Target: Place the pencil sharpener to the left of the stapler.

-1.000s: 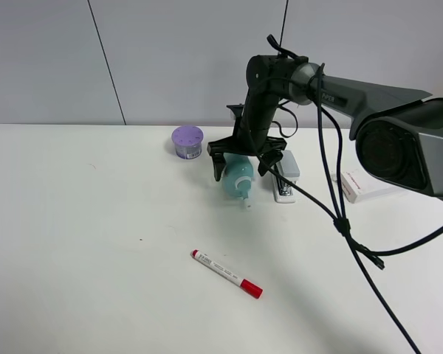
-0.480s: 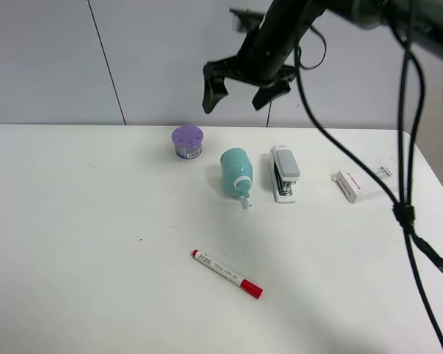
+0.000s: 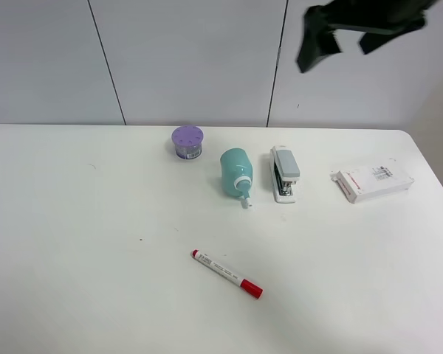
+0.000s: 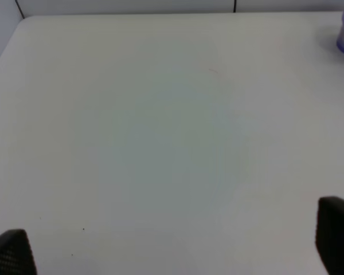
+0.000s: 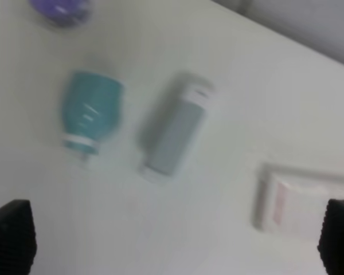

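The teal pencil sharpener (image 3: 236, 171) lies on its side on the white table, its white ring and crank toward the front. Just to its right lies the grey-topped stapler (image 3: 284, 172), apart from it. High above the table's back right, my right gripper (image 3: 360, 40) hangs open and empty, far from both. The blurred right wrist view looks down on the pencil sharpener (image 5: 91, 117) and the stapler (image 5: 176, 135) side by side. My left gripper (image 4: 172, 246) is open over bare table, only its two fingertips showing.
A small purple round container (image 3: 187, 141) stands behind and left of the sharpener. A flat white printed box (image 3: 374, 181) lies at the right. A red-capped white marker (image 3: 227, 273) lies toward the front middle.
My right gripper let go of the sharpener, then rose and swung away to the upper right. The sharpener stays lying left of the stapler.
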`<state>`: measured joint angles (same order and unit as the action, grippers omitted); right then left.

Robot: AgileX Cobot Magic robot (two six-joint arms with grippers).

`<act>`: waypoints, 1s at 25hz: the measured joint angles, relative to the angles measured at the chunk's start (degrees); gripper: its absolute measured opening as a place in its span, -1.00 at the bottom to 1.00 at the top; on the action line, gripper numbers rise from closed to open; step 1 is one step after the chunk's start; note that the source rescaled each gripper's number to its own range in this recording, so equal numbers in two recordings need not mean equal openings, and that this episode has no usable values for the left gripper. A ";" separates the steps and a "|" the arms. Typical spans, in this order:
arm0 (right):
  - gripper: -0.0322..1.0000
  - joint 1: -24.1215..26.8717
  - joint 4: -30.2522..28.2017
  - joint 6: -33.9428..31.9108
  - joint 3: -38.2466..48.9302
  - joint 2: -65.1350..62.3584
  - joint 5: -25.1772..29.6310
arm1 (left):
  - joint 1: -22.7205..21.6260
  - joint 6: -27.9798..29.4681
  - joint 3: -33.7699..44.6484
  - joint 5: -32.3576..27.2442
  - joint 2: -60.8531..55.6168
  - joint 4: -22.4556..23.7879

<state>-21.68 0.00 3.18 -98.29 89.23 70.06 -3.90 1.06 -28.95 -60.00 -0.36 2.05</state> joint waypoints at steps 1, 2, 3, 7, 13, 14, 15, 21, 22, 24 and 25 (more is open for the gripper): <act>0.99 2.20 -0.58 0.00 2.80 -2.78 0.00 | 0.00 0.00 0.00 0.00 0.00 0.00; 0.99 4.66 -1.07 0.00 6.11 -6.25 0.00 | 0.00 0.00 0.00 0.00 0.00 0.00; 0.99 6.88 -1.57 0.14 9.40 -9.78 0.00 | 0.00 0.00 0.00 0.00 0.00 0.00; 0.99 17.16 -1.85 2.14 21.38 -23.78 0.00 | 0.00 0.00 0.00 0.00 0.00 0.00; 0.99 22.99 -3.06 3.64 37.22 -47.18 0.07 | 0.00 0.00 0.00 0.00 0.00 0.00; 0.99 22.99 -3.06 3.64 40.07 -51.24 0.13 | 0.00 0.00 0.00 0.00 0.00 0.00; 0.99 22.99 -3.06 3.59 42.91 -55.14 0.13 | 0.00 0.00 0.00 0.00 0.00 0.00; 0.99 23.02 -0.74 2.59 58.09 -73.10 0.25 | 0.00 0.00 0.00 0.00 0.00 0.00; 0.99 23.02 0.00 2.53 60.35 -75.65 0.04 | 0.00 0.00 0.00 0.00 0.00 0.00; 0.99 23.02 0.35 2.53 63.95 -79.86 -1.19 | 0.00 0.00 0.00 0.00 0.00 0.00; 0.99 23.02 0.46 2.53 65.52 -81.93 -2.33 | 0.00 0.00 0.00 0.00 0.00 0.00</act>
<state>1.34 0.46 5.72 -32.77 7.30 67.73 -3.90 1.06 -28.95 -60.00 -0.36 2.05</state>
